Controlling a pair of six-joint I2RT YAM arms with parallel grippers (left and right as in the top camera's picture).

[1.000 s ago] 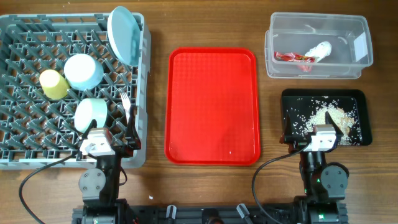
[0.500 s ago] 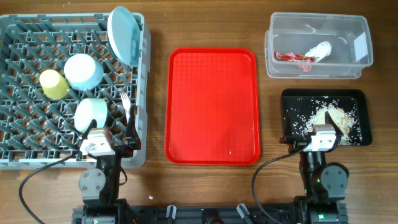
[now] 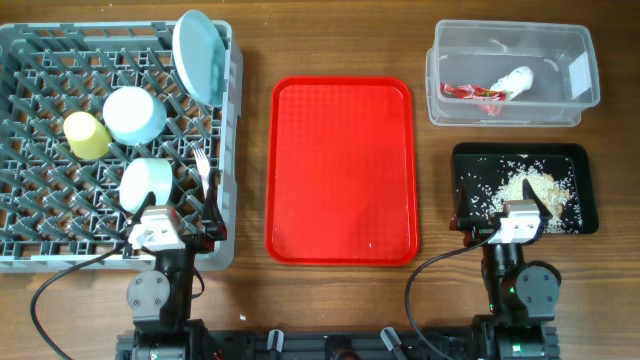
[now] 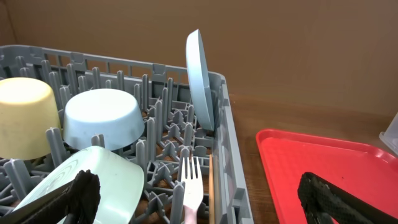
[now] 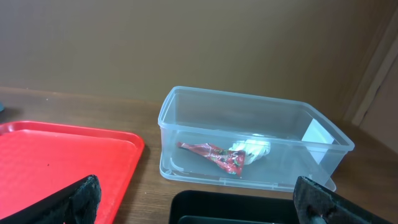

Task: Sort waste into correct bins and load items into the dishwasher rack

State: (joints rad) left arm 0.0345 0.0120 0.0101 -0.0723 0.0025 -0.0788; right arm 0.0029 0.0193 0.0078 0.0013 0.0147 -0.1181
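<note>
The grey dishwasher rack [image 3: 40,250] at the left holds an upright pale-blue plate [image 3: 197,55], two pale-blue bowls [image 3: 134,114] [image 3: 148,182], a yellow cup [image 3: 87,134] and a white fork [image 3: 205,168]. In the clear tub [image 3: 510,110] lie the red wrapper [image 3: 472,92] and white napkin [image 3: 515,80]. Rice scraps [image 3: 525,188] fill the black tray [image 3: 590,190]. My left gripper [image 4: 199,202] stands open at the rack's near right corner, over the fork [image 4: 192,183]. My right gripper [image 5: 199,205] stands open at the black tray's near edge [image 5: 236,208], empty.
A bare red serving tray [image 3: 342,170] lies in the middle between rack and bins. Both arm bases stand at the table's front edge. A brown wall rises behind the table in the wrist views.
</note>
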